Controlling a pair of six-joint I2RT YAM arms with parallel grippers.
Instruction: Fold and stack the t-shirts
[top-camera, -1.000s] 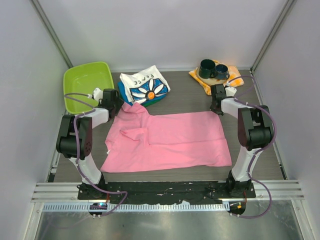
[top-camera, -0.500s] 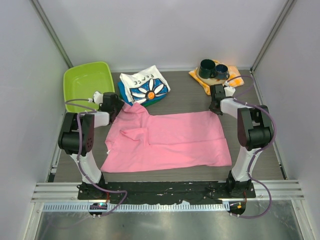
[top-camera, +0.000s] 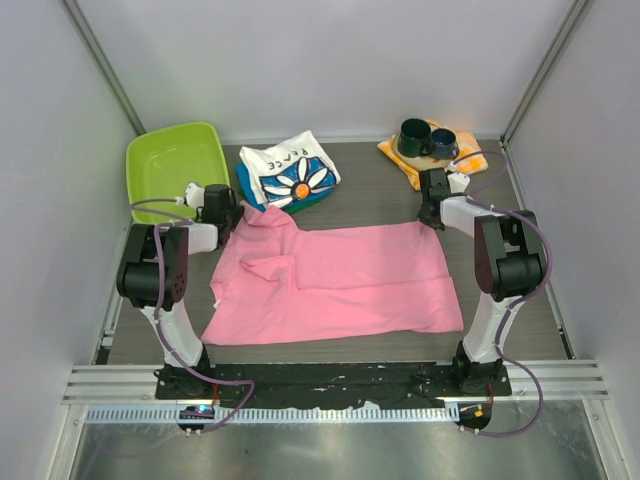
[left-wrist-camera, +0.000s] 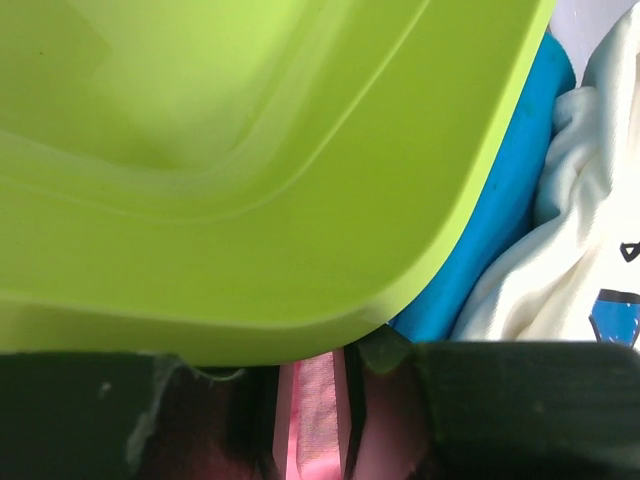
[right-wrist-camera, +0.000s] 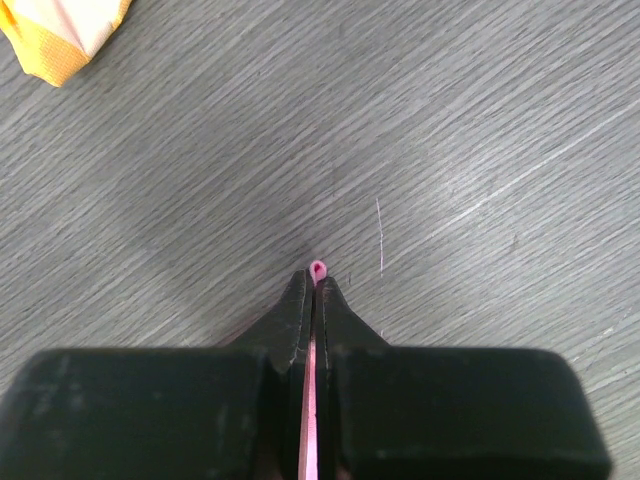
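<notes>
The pink t-shirt (top-camera: 340, 280) lies spread on the table, its left sleeve folded in. My left gripper (top-camera: 232, 215) is still part open around its far left corner; pink cloth (left-wrist-camera: 318, 410) shows between the jaws. My right gripper (top-camera: 430, 215) is shut on its far right corner; a pink fold (right-wrist-camera: 318, 270) pokes out past the closed tips, low over the table. The white daisy "PEACE" shirt (top-camera: 290, 172) lies folded on a blue one (top-camera: 248, 190) behind the pink shirt. They also show in the left wrist view, white (left-wrist-camera: 560, 250) and blue (left-wrist-camera: 500, 230).
A lime green bin (top-camera: 172, 165) stands at the far left, filling the left wrist view (left-wrist-camera: 250, 150) close to my left gripper. Two dark mugs (top-camera: 425, 138) sit on the orange-and-white checked cloth (top-camera: 470, 160) at the far right; its corner shows in the right wrist view (right-wrist-camera: 60, 35).
My left gripper has come down slightly and partly closed around the pink shirt's corner. The right arm has barely moved.
</notes>
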